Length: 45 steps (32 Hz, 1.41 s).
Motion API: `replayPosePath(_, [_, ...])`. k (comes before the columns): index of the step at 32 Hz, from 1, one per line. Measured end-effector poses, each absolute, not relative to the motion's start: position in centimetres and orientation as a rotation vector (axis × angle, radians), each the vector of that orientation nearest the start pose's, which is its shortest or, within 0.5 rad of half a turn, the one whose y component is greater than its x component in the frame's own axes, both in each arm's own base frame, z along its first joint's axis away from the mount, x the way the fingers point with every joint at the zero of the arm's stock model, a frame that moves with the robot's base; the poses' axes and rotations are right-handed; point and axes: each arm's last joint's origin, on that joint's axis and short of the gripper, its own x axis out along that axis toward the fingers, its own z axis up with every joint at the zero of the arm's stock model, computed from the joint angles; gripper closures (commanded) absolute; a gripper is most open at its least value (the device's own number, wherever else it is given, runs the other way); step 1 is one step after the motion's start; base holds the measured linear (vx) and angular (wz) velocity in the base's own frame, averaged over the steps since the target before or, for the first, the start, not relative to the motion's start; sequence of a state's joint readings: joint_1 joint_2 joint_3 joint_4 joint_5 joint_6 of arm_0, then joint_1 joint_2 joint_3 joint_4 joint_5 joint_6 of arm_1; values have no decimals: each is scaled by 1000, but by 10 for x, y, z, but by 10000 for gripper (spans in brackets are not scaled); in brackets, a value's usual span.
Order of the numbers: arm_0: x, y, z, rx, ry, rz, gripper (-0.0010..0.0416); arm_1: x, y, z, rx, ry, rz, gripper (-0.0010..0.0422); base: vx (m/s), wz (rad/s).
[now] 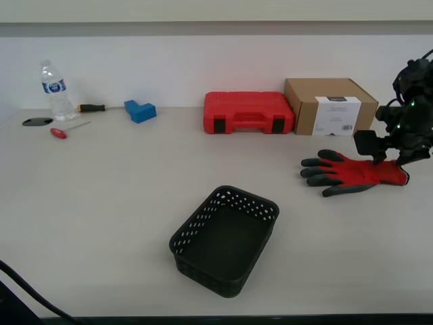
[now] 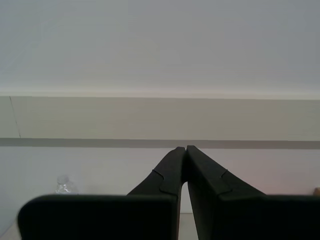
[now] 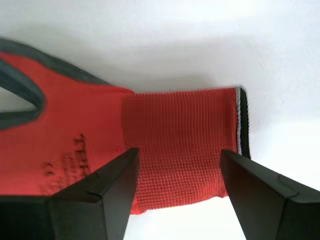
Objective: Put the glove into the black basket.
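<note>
Red knit cuff of the glove (image 3: 182, 145) sits between the fingers (image 3: 107, 187) of my first gripper (image 3: 177, 160), which stand wide apart, one on each side of the ribbed wrist band. Nothing is pinched yet; knit shows across the whole gap between the tips. Judgement: the jaws straddle the cuff because it is the narrowest, flattest part of the glove and lies clear of the coated fingers, so a closing pinch should gather fabric there.

Glove position: flat on the table (image 1: 122, 196), coated fingers pointing away from my first gripper (image 1: 389, 157) toward the exterior view's left, cuff end directly beneath the tips. The black basket (image 1: 225, 240) stands well apart from the glove, out beyond the glove's fingertips and nearer the camera, open side up, empty.

Glove appearance: red knit back with faint dark lettering, dark grey coating on fingers and around the thumb crotch, a thin black-and-white trim at the cuff edge. It lies limp and thin; likely to drape and dangle when lifted.

My second gripper (image 2: 183, 150) has its fingers pressed together, holding nothing, and looks toward the wall, away from the work.

Behind the glove: a cardboard box (image 1: 329, 106) and a red tool case (image 1: 248, 112).
</note>
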<state>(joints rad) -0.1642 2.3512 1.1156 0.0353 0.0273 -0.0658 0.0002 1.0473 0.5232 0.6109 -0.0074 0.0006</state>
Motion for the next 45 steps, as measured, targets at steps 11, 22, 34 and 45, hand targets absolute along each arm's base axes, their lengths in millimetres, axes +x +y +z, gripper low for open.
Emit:
replayPosePath(11, [392,-53,-46,9,1275,-92,187,227,0,270,0,-84,11,412,0,0])
replayPosePath(22, [393,-51,-45,27,1281,-55,404,227,0,270,0,-85,11,412,0,0])
replayPosePath(34, [407,-45,17,129,1156,130,407,227,0,270,0,-84,11,412,0,0])
replayPosePath(45, [401,-2,115,111,1078,290,407,227,0,269,0,-78,12,412,0,0])
